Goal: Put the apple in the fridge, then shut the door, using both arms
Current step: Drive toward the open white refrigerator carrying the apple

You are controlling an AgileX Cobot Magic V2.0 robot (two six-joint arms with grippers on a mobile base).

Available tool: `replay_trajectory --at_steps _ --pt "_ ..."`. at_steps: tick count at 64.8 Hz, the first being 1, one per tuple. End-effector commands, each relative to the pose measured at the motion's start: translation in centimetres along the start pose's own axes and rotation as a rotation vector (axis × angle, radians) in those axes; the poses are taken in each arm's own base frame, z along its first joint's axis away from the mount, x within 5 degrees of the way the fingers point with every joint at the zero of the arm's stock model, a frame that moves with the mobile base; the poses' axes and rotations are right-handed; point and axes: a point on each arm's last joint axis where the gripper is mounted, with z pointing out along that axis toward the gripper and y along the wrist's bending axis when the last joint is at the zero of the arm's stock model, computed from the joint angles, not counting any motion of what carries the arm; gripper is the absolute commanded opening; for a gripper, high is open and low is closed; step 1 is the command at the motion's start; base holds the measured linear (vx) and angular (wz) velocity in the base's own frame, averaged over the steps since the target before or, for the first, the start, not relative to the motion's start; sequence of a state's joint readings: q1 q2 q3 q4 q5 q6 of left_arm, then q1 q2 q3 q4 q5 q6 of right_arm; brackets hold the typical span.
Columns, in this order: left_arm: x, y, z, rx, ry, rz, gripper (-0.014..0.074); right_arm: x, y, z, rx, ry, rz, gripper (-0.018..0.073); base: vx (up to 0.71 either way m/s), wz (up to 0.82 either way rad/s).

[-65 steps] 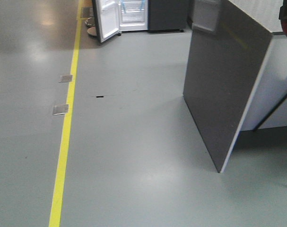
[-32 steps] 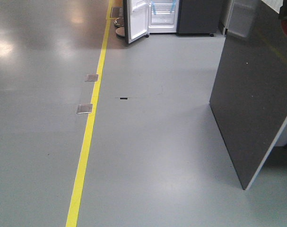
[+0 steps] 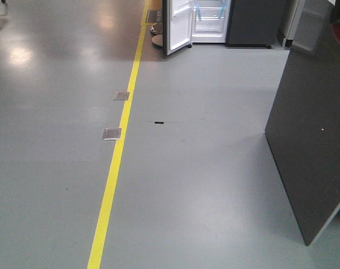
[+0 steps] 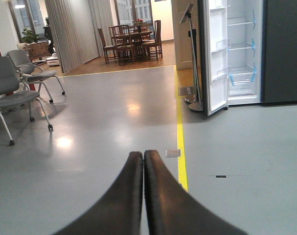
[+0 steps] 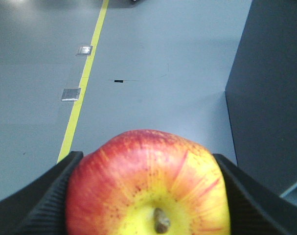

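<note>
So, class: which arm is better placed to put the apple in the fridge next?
Right: the right fingers clamp the apple; the left fingers are shut and empty, free for the open door.

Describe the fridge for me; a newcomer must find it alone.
Follow the yellow floor line into the distance; the fridge stands just right of it. Its door hangs open on a white inside with blue tape, unlike the closed dark cabinet on its right.

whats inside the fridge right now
The fridge shows white walls, glass shelves and blue tape strips, no food visible. Its open door hides the left edge.
</note>
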State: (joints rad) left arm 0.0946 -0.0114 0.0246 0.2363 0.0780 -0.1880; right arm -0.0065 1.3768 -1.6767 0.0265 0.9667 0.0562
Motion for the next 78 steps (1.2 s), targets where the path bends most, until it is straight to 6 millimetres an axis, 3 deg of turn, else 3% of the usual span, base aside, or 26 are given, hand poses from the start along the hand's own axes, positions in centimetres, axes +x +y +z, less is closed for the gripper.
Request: replay_trajectory --at_steps 1,78 --pt "0.26 -0.19 -0.02 0.020 -0.055 -0.018 -0.0006 -1.33 0.07 -1.98 -0.005 -0.129 -0.002 0.0102 0.18 0.11" --pt "0.26 -0.19 -0.02 0.020 -0.055 -0.018 -0.0006 -1.33 0.07 -1.98 -0.005 -0.129 -0.002 0.0102 0.19 0.01"
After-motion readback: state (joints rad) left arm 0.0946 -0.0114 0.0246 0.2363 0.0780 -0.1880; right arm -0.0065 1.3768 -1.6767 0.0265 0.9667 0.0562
